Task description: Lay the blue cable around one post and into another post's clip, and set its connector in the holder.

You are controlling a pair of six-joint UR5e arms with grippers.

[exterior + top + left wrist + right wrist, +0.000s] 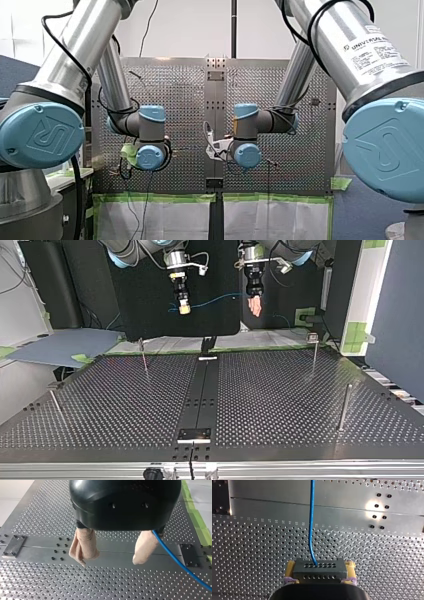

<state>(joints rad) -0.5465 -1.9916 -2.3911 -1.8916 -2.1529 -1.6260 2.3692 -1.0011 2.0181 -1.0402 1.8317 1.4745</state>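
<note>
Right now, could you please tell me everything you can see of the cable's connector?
The connector is a dark grey, plastic-looking rectangular block with two rows of small holes. My right pincer clamps its two ends between yellow pads, holding it level above the perforated table, not touching it. The blue cable enters one upper-row hole.

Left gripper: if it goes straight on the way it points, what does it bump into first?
The table, probably at its smooth middle strip; nothing else shows between the left gripper's open fingers.
</note>
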